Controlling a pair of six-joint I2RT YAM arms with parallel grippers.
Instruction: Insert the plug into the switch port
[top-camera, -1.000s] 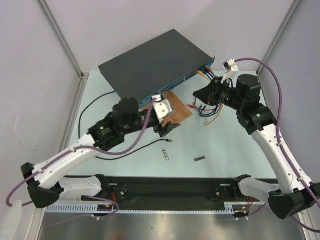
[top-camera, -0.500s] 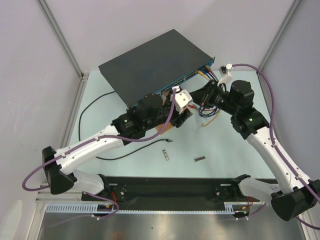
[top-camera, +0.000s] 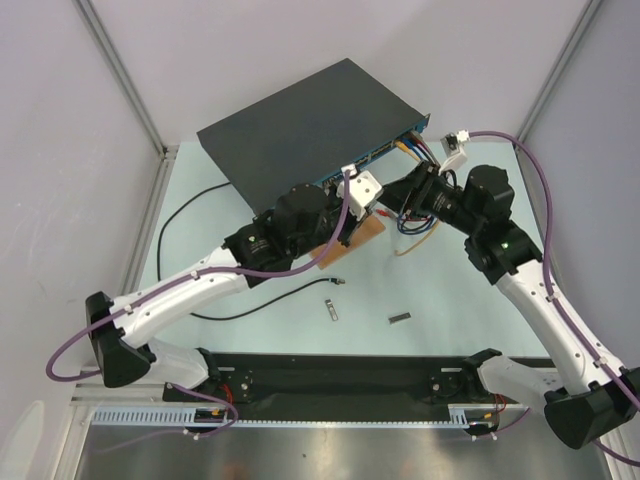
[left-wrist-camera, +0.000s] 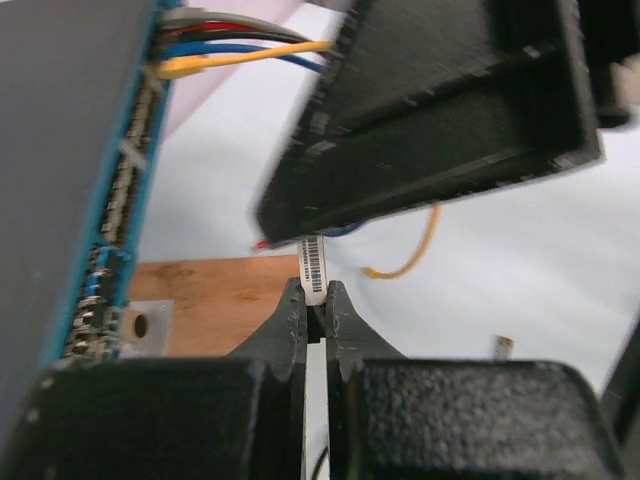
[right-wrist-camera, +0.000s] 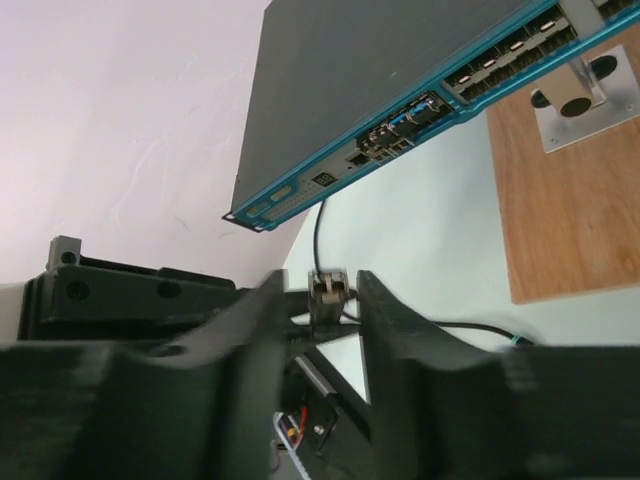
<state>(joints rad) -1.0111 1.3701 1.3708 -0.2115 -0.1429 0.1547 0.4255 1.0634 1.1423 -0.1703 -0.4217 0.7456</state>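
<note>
The plug (top-camera: 340, 282) lies on the table at the end of its thin black cable, in front of the wooden board and apart from both grippers; it also shows as a pale tip (right-wrist-camera: 515, 343). The switch (top-camera: 300, 125) shows its row of ports on the blue face (top-camera: 385, 150) (left-wrist-camera: 110, 250) (right-wrist-camera: 500, 50). My left gripper (left-wrist-camera: 316, 295) (top-camera: 380, 207) is shut on a small silver metal stick (right-wrist-camera: 331, 292) with a barcode label (left-wrist-camera: 314, 265). My right gripper (right-wrist-camera: 320, 283) (top-camera: 393, 200) is open around that stick, with gaps on both sides.
A wooden board (top-camera: 368, 232) with a metal bracket (right-wrist-camera: 585, 95) lies before the switch. Yellow, blue and red cables (top-camera: 410, 146) are plugged in at the right end of the blue face. Two small metal sticks (top-camera: 331, 311) (top-camera: 400, 318) lie nearer the arms.
My left gripper moved up and right from the board's edge to the right gripper and shut on the metal stick. The right gripper's jaws opened off it.
</note>
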